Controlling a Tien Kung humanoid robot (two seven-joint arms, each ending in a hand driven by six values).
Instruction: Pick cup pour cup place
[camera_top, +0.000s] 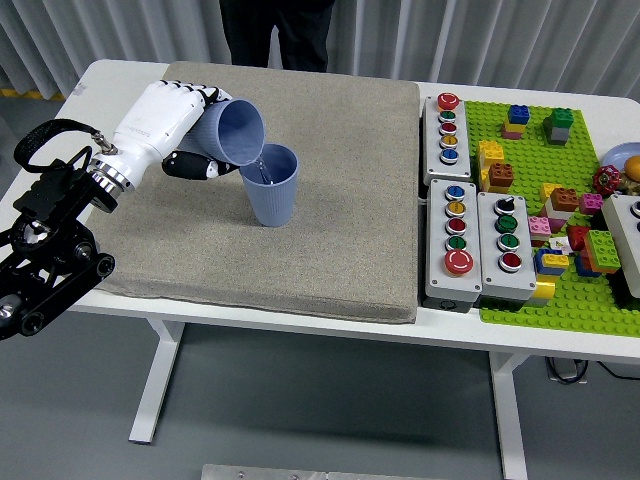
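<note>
My left hand (190, 135), white with black fingertips, is shut on a blue cup (233, 131). The cup is tipped on its side with its mouth facing right and down, its lip just over the rim of a second blue cup (270, 185). That second cup stands upright on the grey mat (330, 200), left of centre. A thin clear stream of water runs from the tipped lip into the upright cup. The right arm is out of view.
Three grey button boxes (448, 128) (453, 240) (508, 248) stand right of the mat. A green baseplate (590, 140) with several toy bricks lies at the far right. A person (275, 30) in dark clothes stands at the far edge.
</note>
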